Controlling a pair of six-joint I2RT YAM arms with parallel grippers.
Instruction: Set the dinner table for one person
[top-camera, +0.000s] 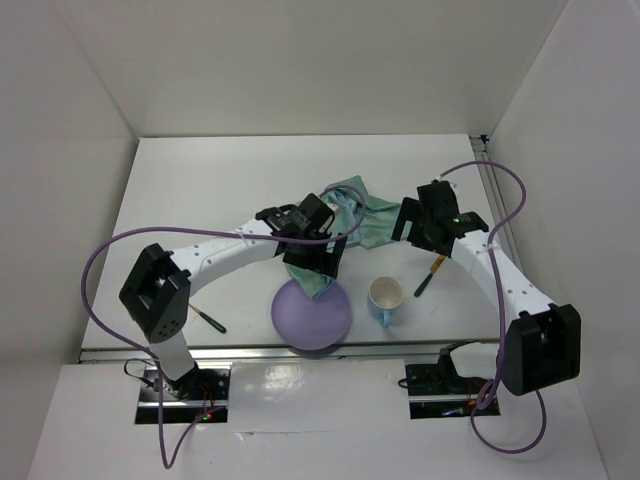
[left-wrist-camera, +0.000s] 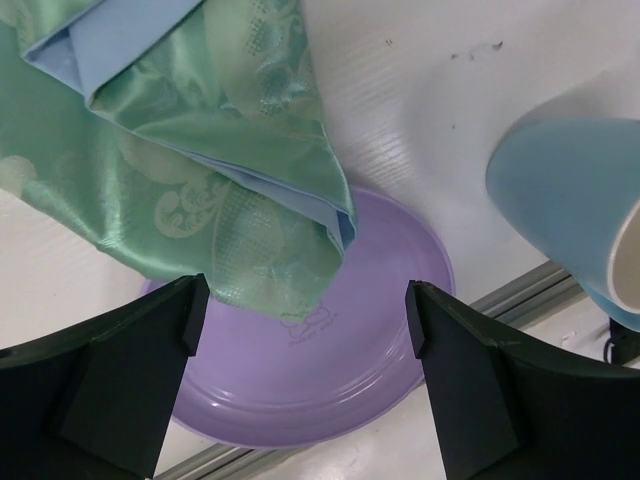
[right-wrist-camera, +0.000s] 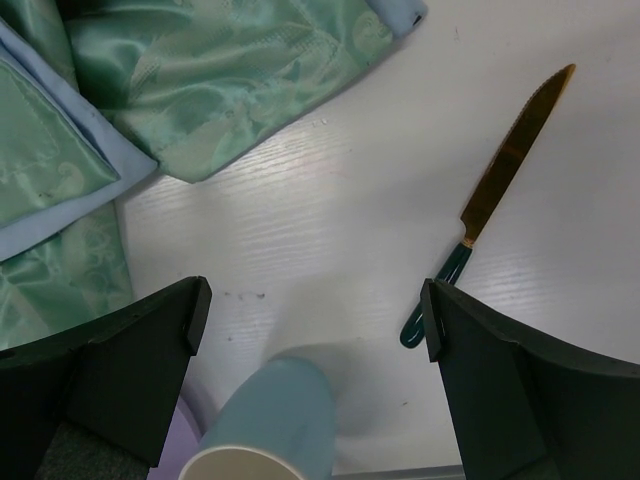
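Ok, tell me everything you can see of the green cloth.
The green cloth looks like shiny satin, woven with a paler scroll and dot pattern. A light blue backing shows along its turned-over edges. It is bunched and folded over itself, not spread flat. It lies near the middle of the white table, and one pointed corner drapes over the far rim of the purple plate.
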